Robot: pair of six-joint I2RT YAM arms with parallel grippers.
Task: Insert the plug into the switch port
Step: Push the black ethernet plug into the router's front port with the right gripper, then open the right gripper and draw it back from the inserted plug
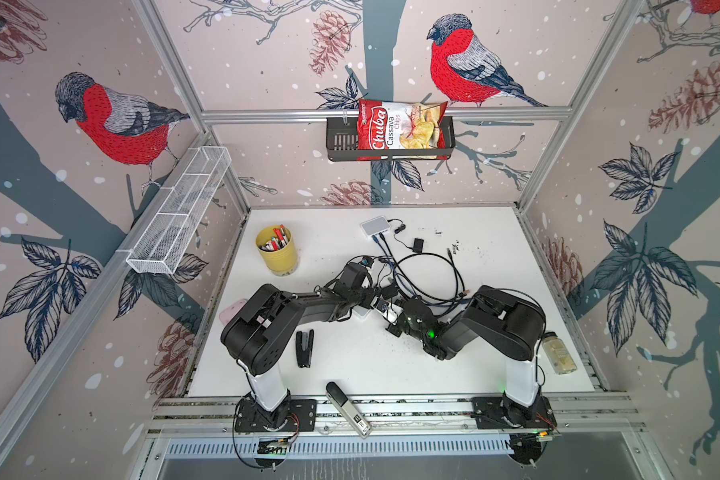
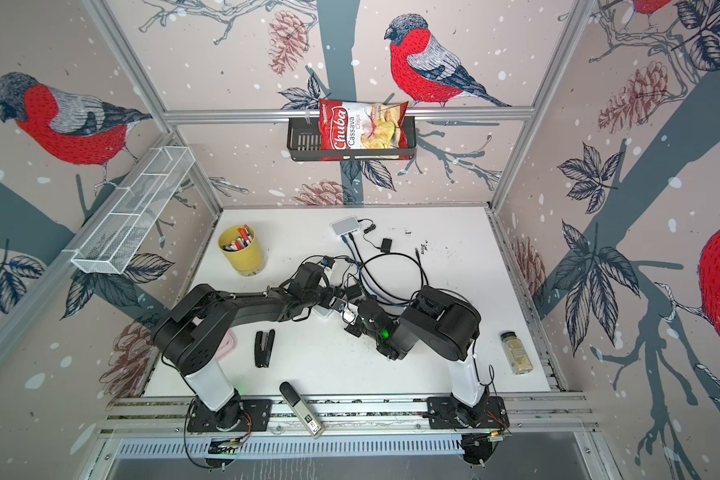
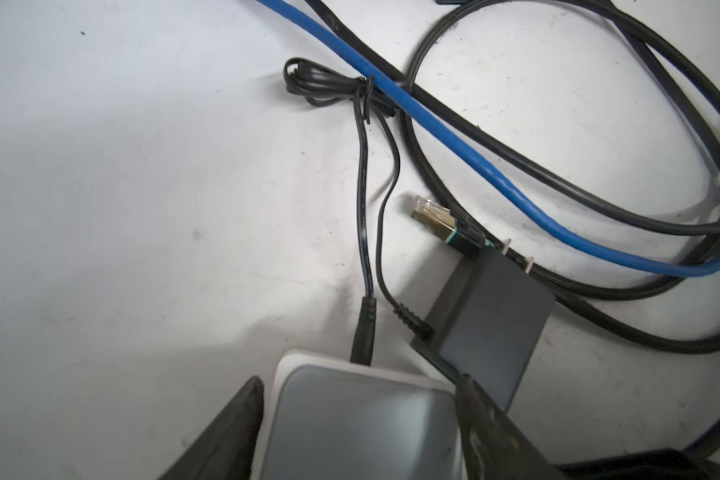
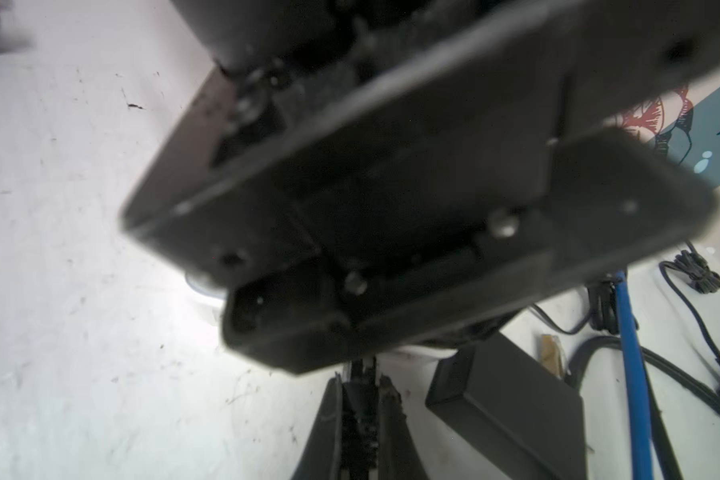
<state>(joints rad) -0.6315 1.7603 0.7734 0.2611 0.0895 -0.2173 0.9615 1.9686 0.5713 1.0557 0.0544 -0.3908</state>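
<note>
On near part of surface (image 1: 371, 365): black stapler (image 1: 304, 348) left, spice jar (image 1: 560, 353) right. At middle, my left tool (image 3: 361, 380) spread wide, fingers (image 3: 233, 419) clamped on both sides of white-and-grey switch (image 3: 362, 428). My right tool (image 4: 363, 374) pinched almost together, close to switch; whether tips hold anything, cannot tell, too blurred. Near switch, gold-tipped plug (image 3: 433, 218) lies loose on surface, just beside black adapter (image 3: 487, 324); blue cable (image 3: 454, 137) beyond. Farther left, yellow cup (image 1: 281, 255). Far centre, second switch (image 1: 375, 226).
</note>
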